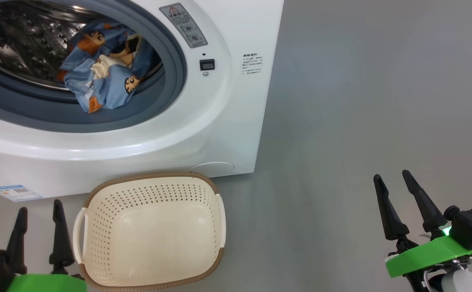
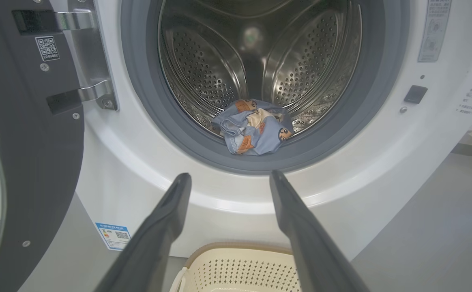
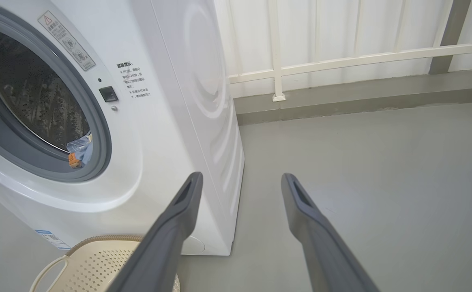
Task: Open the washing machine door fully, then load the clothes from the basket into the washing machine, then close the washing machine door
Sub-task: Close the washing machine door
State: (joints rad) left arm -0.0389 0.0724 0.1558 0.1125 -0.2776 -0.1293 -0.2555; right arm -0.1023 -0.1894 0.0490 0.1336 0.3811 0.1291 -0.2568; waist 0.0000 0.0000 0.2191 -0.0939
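Observation:
The white washing machine stands with its door swung wide open at the left of the left wrist view. The blue cartoon-print clothes lie bunched at the front lip of the steel drum, also seen as clothes and clothes. The cream basket sits on the floor before the machine, with nothing inside. My left gripper is open, low and just left of the basket. My right gripper is open over bare floor, far right of the machine.
Grey floor stretches to the right of the machine. A white railing and a raised kerb run along the wall behind it. A small blue label marks the machine's lower left corner.

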